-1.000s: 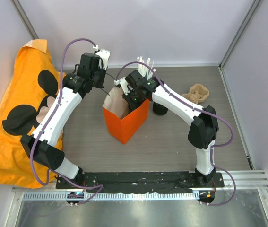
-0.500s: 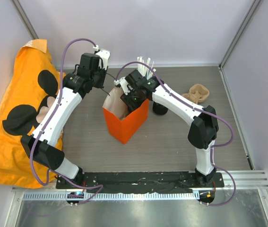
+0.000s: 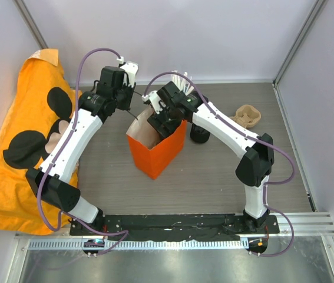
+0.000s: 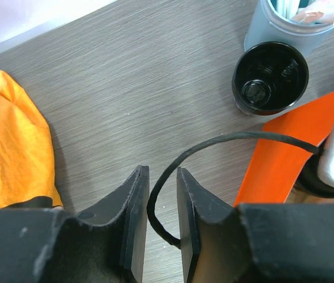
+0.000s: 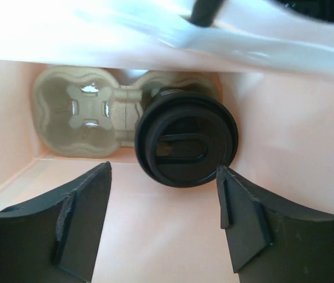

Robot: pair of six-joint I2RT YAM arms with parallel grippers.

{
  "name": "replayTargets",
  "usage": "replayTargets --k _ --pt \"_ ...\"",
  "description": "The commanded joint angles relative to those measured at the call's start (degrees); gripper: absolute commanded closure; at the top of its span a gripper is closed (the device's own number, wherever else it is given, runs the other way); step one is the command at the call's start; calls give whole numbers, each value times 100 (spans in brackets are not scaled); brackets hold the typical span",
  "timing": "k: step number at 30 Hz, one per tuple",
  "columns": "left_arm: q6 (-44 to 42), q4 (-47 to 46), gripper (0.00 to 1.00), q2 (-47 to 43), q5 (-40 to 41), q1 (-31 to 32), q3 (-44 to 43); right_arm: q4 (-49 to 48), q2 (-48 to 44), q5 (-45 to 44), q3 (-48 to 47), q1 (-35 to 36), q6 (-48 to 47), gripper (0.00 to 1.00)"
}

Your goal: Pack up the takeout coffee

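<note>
The orange paper bag [image 3: 158,156] stands open in the middle of the table. Inside it lies a pulp cup carrier [image 5: 78,115], and a takeout coffee cup with a black lid [image 5: 184,144] sits in one of its slots. My right gripper [image 5: 164,177] hangs open just above that lid, touching nothing; from above it sits over the bag's mouth [image 3: 158,118]. My left gripper [image 4: 162,177] is behind the bag's left corner [image 3: 126,101]. Its jaws stand narrowly apart, with the bag's black cord handle [image 4: 214,141] looped between them.
A black open cup [image 4: 270,76] and a grey holder of white stirrers [image 4: 296,23] stand behind the bag. Another black cup [image 3: 199,135] sits under the right arm, with a spare pulp carrier [image 3: 246,115] to its right. An orange cloth with black spots [image 3: 25,135] covers the left side.
My right gripper has risen a little and opened wide over the bag's mouth. The left arm and the bag have stayed put.
</note>
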State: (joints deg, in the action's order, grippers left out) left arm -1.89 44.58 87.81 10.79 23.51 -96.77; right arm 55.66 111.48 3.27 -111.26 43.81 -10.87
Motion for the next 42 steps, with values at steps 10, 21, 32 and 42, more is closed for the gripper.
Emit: replayTargets --k 10,21,32,42 --pt "-83 -72 59 -282 -393 -4 -140 173 -838 288 -932 31 -310 21" --pt "-443 86 39 -352 -920 -4 -342 103 -1330 403 -1248 31 -582 18" --pt "-742 332 25 -475 -1650 5 -351 -388 -1857 -300 -1442 -74 -697 16" --pt "-839 438 18 -589 -1773 5 -404 -1733 -1911 -979 -820 -1444 207 22"
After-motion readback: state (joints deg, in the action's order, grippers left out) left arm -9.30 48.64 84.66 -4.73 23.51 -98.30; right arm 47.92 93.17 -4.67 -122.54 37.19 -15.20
